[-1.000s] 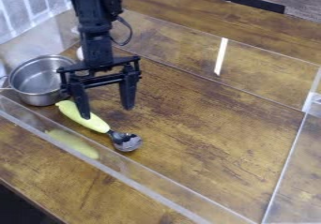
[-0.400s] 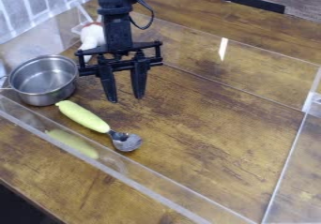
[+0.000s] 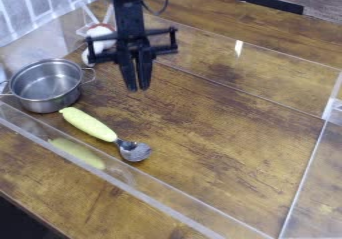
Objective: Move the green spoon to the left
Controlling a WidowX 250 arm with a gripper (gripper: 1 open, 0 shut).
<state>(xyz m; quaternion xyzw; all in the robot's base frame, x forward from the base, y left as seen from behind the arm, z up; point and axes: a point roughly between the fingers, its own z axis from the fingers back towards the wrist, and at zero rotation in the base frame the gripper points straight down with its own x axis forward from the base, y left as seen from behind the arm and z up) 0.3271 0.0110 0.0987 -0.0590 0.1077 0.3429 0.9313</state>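
Note:
The green spoon [image 3: 96,130] lies flat on the wooden table, its yellow-green handle pointing up-left toward the pot and its silver bowl [image 3: 132,151] at the lower right. My gripper [image 3: 136,83] hangs above and behind it, fingers pressed together and shut on nothing, well clear of the spoon.
A round steel pot [image 3: 46,84] stands at the left, close to the spoon's handle end. A white plush toy with red marks [image 3: 94,30] sits behind the arm. Clear acrylic walls [image 3: 160,198] ring the work area, with a front wall near the spoon.
The gripper rose from straddling the spoon's handle, moved back and right, and its fingers closed from wide open to shut. The spoon stayed where it lay.

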